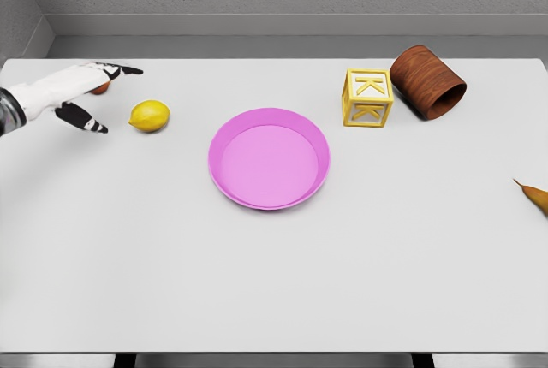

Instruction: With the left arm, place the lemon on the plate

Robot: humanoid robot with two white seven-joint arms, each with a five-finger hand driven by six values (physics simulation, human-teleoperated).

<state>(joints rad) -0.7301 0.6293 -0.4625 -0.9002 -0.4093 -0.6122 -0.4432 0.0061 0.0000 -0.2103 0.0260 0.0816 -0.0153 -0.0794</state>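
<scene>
White table: left robot hand spread beside lemon; plate near, path clear.

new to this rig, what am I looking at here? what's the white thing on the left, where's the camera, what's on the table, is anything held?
This is a simulator render from a camera on a humanoid robot's head, looking down at a white table. The white thing is the robot's left hand, fingers spread, holding nothing. Just to its right lies a lemon, not touched. In the middle sits an empty pink plate. Farther right are a yellow letter block and a brown cup on its side. An orange-brown object pokes in at the right edge, and something small and reddish peeks from behind the hand. The right arm is out of view.
</scene>
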